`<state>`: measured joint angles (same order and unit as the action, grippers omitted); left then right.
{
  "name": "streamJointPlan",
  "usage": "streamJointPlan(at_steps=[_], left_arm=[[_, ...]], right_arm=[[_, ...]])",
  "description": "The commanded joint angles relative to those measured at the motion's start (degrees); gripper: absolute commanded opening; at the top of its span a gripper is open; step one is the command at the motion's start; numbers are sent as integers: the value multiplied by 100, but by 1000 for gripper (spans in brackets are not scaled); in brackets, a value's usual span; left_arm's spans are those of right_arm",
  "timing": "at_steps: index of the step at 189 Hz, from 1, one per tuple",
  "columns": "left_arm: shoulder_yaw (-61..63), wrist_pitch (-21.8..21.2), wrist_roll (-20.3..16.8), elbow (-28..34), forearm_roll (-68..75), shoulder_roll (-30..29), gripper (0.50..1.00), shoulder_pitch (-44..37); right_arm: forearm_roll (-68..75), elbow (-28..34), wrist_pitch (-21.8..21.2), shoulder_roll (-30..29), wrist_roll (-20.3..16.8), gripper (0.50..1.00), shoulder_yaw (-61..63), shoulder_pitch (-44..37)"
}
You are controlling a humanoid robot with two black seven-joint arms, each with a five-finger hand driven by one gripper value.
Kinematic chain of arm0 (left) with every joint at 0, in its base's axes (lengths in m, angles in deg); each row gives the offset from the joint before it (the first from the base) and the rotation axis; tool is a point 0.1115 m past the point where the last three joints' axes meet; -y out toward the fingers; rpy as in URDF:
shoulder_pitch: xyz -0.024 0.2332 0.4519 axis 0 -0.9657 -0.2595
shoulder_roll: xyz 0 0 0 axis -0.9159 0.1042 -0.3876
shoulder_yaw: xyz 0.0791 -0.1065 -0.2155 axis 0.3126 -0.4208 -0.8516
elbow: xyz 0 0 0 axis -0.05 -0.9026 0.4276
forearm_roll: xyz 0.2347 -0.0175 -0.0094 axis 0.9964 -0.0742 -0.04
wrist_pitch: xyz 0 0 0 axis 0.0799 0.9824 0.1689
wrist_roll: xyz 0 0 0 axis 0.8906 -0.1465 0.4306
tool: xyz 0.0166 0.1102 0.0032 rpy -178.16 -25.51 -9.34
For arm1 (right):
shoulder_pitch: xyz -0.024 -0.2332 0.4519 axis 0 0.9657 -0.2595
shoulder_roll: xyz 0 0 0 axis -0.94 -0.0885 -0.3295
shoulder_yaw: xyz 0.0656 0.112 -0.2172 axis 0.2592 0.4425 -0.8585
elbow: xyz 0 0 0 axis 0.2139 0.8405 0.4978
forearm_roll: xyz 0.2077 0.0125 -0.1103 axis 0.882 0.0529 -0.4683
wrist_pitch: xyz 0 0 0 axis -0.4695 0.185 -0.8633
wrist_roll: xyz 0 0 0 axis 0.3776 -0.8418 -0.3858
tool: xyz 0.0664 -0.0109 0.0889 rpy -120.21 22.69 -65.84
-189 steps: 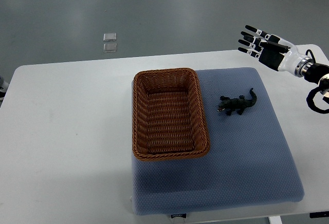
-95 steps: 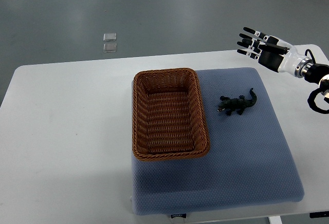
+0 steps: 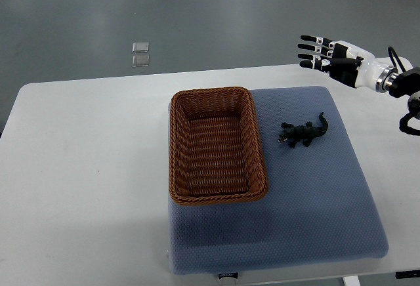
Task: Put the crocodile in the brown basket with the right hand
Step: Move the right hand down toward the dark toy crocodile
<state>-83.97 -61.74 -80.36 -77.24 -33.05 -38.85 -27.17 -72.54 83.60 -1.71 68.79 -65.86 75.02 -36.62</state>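
Top view: crocodile lies well apart from right hand, its fingers spread, empty.

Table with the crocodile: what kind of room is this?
Probably a robot test lab: plain white table, bare grey floor, and a robot's open right hand near a toy crocodile.

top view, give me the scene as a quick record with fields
crocodile: lying on the blue mat, right of the brown basket, not touching it
brown basket: on the mat's left part, nothing inside
right robot hand: open, holding nothing, raised near the far right corner of the white table, well away from the crocodile
left robot hand: not in view
task state: crocodile not yet grasped
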Motion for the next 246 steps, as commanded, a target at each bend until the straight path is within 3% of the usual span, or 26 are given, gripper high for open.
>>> streamJointPlan(at_steps=[1, 57, 110, 137, 195, 246], left_arm=[[0, 6, 1, 5, 0, 0, 1000, -1], [0, 6, 1, 5, 0, 0, 1000, -1], [0, -3, 1, 5, 0, 0, 1000, -1], [0, 6, 1, 5, 0, 0, 1000, -1], [0, -3, 1, 5, 0, 0, 1000, -1], [0, 6, 1, 5, 0, 0, 1000, -1]], right_arm=[[-609, 27, -11, 15, 151, 932, -1, -135], [-2604, 62, -257, 147, 704, 932, -10, -364], [-4837, 80, -108, 252, 1496, 932, -19, -382], [-5882, 413, 410, 261, 1786, 932, -54, -364], [-7578, 721, 1430, 375, 1944, 932, -238, -302], [-7939, 862, 2353, 428, 2043, 932, -1223, -329]])
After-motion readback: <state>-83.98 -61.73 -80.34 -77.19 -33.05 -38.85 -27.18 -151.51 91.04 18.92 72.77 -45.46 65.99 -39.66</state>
